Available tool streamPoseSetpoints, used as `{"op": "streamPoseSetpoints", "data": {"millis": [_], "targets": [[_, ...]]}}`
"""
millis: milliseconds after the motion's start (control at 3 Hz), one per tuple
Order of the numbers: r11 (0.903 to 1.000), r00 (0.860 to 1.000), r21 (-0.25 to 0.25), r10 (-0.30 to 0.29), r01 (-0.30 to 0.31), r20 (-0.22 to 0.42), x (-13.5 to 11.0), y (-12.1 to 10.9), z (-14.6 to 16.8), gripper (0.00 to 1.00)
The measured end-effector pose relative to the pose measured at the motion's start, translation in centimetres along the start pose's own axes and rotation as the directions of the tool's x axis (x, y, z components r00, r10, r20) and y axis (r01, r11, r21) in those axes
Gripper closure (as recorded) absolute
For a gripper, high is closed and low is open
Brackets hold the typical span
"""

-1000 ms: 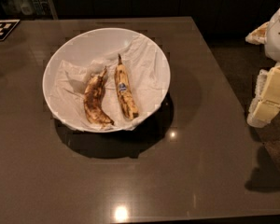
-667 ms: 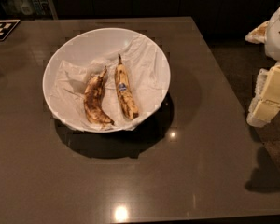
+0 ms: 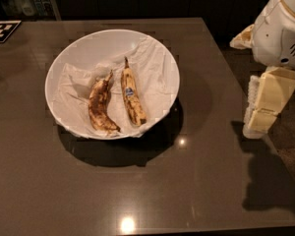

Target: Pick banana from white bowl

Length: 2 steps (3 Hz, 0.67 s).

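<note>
The white bowl (image 3: 160, 58), lined with crumpled white paper, stands on the dark table left of centre. Two bananas lie in it side by side. The banana (image 3: 132, 102) is the longer, slimmer one on the right, with brown spots and a small blue sticker at its middle. The shorter, browner, curved banana (image 3: 101, 109) lies to its left. My gripper (image 3: 264, 104), cream-coloured, hangs at the right edge of the table, well to the right of the bowl and apart from it, holding nothing that I can see.
The dark glossy table (image 3: 137, 191) has its right edge running just beside the gripper. The white arm body (image 3: 280, 28) fills the upper right corner. A black-and-white marker tag (image 3: 2, 31) lies at the table's far left corner.
The arm and gripper have come a little further into view from the right, toward the table. The bowl and bananas have not moved.
</note>
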State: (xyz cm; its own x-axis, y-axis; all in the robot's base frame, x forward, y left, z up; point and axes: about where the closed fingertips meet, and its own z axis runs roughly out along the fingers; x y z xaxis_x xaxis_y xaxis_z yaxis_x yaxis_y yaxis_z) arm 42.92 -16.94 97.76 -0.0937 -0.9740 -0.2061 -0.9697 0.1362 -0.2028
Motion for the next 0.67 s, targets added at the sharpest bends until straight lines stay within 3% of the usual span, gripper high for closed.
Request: {"op": "streamPoseSetpoints", "data": {"millis": [333, 667], "targets": [[0.9999, 1.000, 0.011, -0.003, 0.003, 0.004, -0.2, -0.1, -0.2, 0.00], [0.9993, 1.000, 0.036, 0.010, -0.010, 0.011, -2.1, 0.8, 0.1, 0.00]]}}
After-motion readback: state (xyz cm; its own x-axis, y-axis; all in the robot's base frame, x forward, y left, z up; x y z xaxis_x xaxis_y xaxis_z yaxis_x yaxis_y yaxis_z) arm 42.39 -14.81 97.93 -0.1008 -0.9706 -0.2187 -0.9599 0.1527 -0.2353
